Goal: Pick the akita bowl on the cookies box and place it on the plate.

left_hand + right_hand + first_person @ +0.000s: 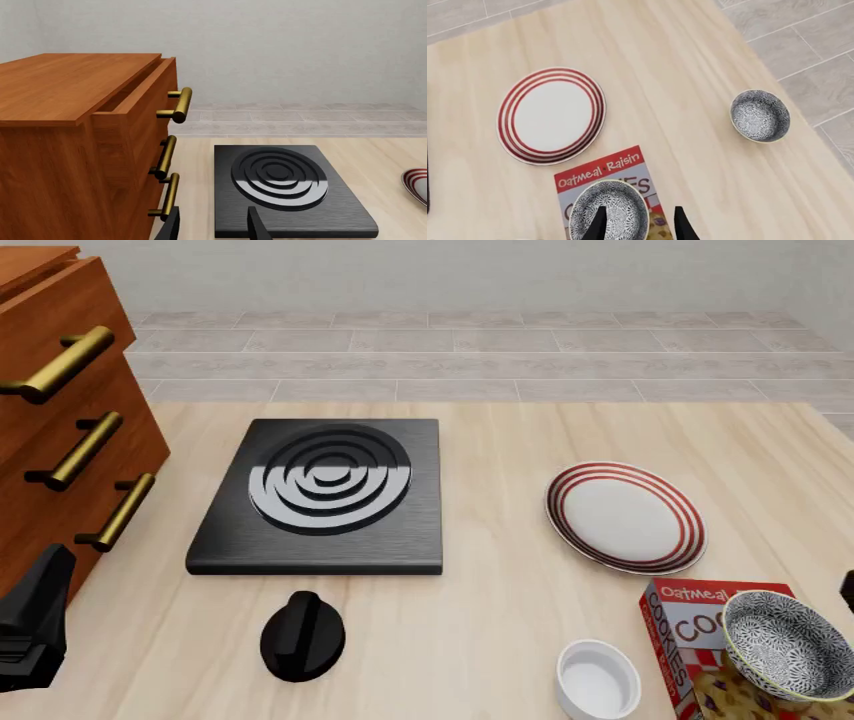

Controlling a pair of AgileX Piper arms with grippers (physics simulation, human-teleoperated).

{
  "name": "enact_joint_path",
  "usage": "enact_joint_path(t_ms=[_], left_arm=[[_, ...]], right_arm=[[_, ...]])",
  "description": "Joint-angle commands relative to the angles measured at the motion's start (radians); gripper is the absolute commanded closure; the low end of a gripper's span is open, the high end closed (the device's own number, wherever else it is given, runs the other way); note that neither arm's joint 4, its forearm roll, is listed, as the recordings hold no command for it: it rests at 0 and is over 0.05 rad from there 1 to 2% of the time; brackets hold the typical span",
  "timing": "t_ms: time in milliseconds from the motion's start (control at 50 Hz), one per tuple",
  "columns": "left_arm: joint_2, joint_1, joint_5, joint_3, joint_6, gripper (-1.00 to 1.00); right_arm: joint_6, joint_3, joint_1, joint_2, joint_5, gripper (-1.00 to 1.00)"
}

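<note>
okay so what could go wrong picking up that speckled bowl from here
Two risks. A second speckled bowl sits on the bare table, so the wrong one could get grabbed instead of the akita bowl on the cookies box. The right gripper has open jaws still short of the bowl's rim; a shallow pinch might tip it off.

The red cookies box (608, 180) reads "Oatmeal Raisin" in white, with "COOKIES" below it partly hidden by the akita bowl (608, 209).

Speckled akita bowl (789, 644) upright on cookies box (683, 640) (red); plate (623, 516) nearby.
</note>
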Motion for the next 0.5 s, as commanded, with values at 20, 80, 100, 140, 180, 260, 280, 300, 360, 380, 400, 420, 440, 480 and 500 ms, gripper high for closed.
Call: enact_joint_path(t_ms=[20, 80, 100, 140, 180, 260, 280, 300, 360, 380, 400, 420, 440, 480, 500], left_arm=[[0.000, 0.000, 0.000, 0.000, 0.000, -1.00], [0.000, 0.000, 0.000, 0.000, 0.000, -1.00], [0.000, 0.000, 0.000, 0.000, 0.000, -1.00], [0.000, 0.000, 0.000, 0.000, 0.000, -1.00], [0.000, 0.000, 0.000, 0.000, 0.000, -1.00], [0.000, 0.000, 0.000, 0.000, 0.000, -1.00], [0.000, 0.000, 0.000, 0.000, 0.000, -1.00], [0.000, 0.000, 0.000, 0.000, 0.000, -1.00], [0.000, 0.000, 0.000, 0.000, 0.000, -1.00], [0.000, 0.000, 0.000, 0.000, 0.000, -1.00], [0.000, 0.000, 0.000, 0.000, 0.000, -1.00], [0.000, 0.000, 0.000, 0.000, 0.000, -1.00], [0.000, 0.000, 0.000, 0.000, 0.000, -1.00], [0.000, 0.000, 0.000, 0.000, 0.000, -1.00], [0.000, 0.000, 0.000, 0.000, 0.000, -1.00]], right_arm=[[0.007, 0.038, 0.006, 0.015, -0.040, -1.00], [0.007, 0.042, 0.009, 0.017, -0.043, -1.00], [0.008, 0.046, 0.009, 0.018, -0.048, -1.00], [0.011, 0.050, 0.010, 0.019, -0.052, -1.00], [0.012, 0.058, 0.006, 0.027, -0.065, -1.00], [0.017, 0.067, 0.015, 0.027, -0.071, -1.00], [0.016, 0.069, 0.015, 0.028, -0.073, -1.00], [0.015, 0.070, 0.012, 0.031, -0.078, -1.00], [0.018, 0.075, 0.013, 0.032, -0.082, -1.00], [0.019, 0.078, 0.014, 0.034, -0.085, -1.00], [0.022, 0.080, 0.017, 0.034, -0.086, -1.00], [0.024, 0.082, 0.015, 0.039, -0.093, -1.00], [0.025, 0.084, 0.017, 0.040, -0.095, -1.00], [0.027, 0.086, 0.016, 0.046, -0.102, -1.00], [0.028, 0.087, 0.017, 0.046, -0.104, -1.00]])
